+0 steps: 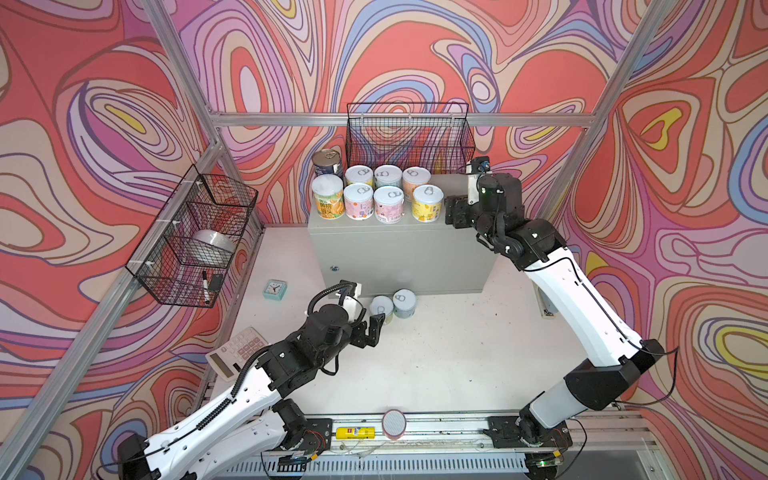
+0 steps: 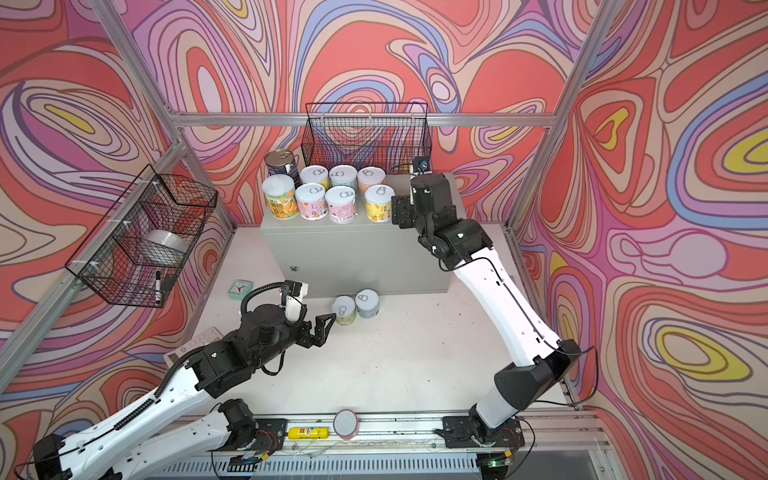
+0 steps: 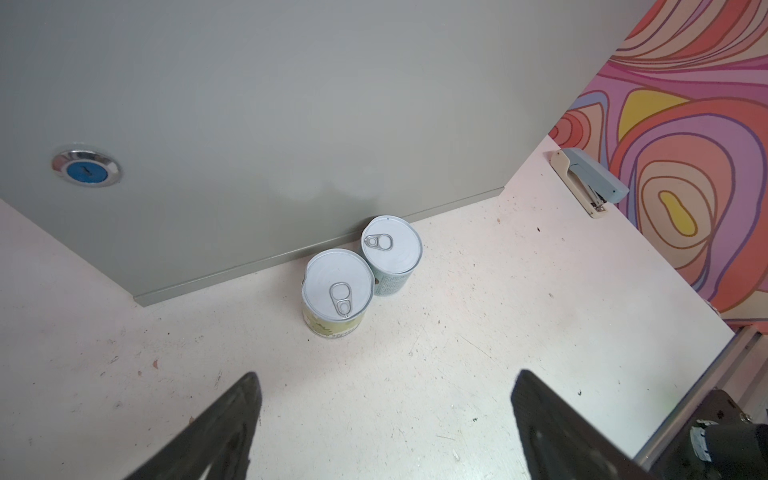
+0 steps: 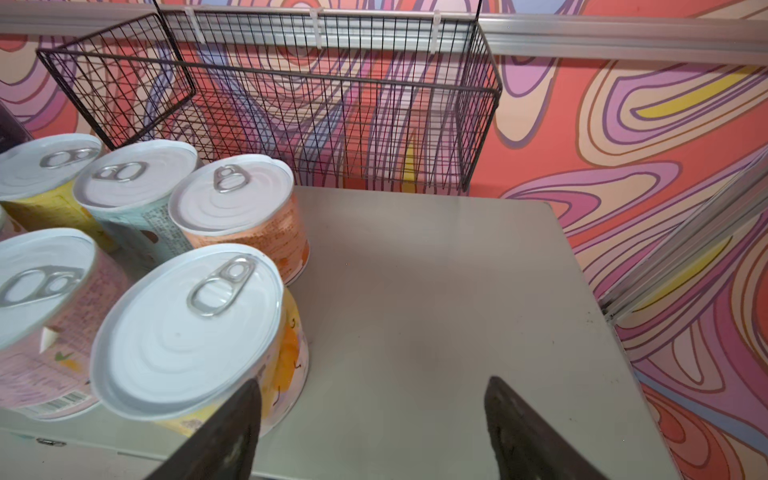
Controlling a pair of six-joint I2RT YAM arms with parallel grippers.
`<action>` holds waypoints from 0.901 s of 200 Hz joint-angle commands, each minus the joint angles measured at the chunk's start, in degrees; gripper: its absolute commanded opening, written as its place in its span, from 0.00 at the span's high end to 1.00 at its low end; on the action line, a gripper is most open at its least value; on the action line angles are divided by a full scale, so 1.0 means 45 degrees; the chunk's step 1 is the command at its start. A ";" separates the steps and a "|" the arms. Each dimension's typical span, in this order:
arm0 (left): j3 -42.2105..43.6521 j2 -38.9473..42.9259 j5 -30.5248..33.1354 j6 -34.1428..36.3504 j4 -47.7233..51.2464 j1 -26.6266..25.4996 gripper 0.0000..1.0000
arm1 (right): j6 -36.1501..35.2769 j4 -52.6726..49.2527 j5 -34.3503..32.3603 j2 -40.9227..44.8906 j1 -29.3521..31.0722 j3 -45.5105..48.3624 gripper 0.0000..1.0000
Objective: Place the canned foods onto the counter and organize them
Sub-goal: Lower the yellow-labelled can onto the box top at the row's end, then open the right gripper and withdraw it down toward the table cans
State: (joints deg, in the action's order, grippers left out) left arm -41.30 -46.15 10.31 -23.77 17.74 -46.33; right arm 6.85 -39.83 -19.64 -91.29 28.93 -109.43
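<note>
The counter [image 1: 399, 253] is a light-grey cabinet. Several canned foods stand on the left of its top in two rows, among them a tall dark-blue tin [image 1: 327, 162] and a tall yellow-orange one [image 1: 328, 201]. Two short tins stand on the table against its front: a yellow-green one [image 1: 381, 309] [image 3: 337, 286] and a pale blue one [image 1: 404, 303] [image 3: 391, 249]. My left gripper [image 1: 374, 328] [image 3: 386, 374] is open and empty, just short of them. My right gripper [image 1: 453, 210] [image 4: 373, 380] hangs open over the bare right of the counter top, beside a yellow-labelled tin [image 4: 187, 332].
A black wire basket [image 1: 409, 137] hangs behind the counter, another [image 1: 195, 237] on the left wall. A teal clock [image 1: 274, 289] and a calculator [image 1: 237, 353] lie at the left. A yellow tube [image 1: 355, 433] and a pink-rimmed disc [image 1: 394, 422] sit at the front rail. A stapler [image 3: 590, 178] lies by the right wall.
</note>
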 commanded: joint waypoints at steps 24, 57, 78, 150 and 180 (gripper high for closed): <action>-0.0004 0.0159 0.0043 0.0030 -0.0195 0.0124 0.05 | 0.0391 0.0364 0.0734 -0.0354 -0.0081 0.0253 0.14; 0.0056 0.0119 0.0034 0.0023 -0.0245 0.0140 0.05 | 0.0574 0.0551 0.1416 -0.0437 -0.0083 0.0341 0.15; 0.0104 0.0119 0.0026 -0.0002 -0.0250 0.0162 0.05 | 0.0607 0.0634 0.1688 -0.0532 -0.0088 0.0383 0.15; 0.0232 -0.0057 -0.0066 0.0005 -0.0484 0.0200 0.05 | 0.0628 0.0698 0.1889 -0.0418 -0.0098 0.0440 0.16; 0.0332 -0.0074 0.0111 0.0023 -0.0485 0.0225 0.03 | 0.0528 0.0983 0.1669 0.0484 -0.0099 0.0977 0.16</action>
State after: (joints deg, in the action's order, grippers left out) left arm -40.71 -46.28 10.31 -23.79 17.10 -45.69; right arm 9.10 -36.93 -11.38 -93.19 28.80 -106.83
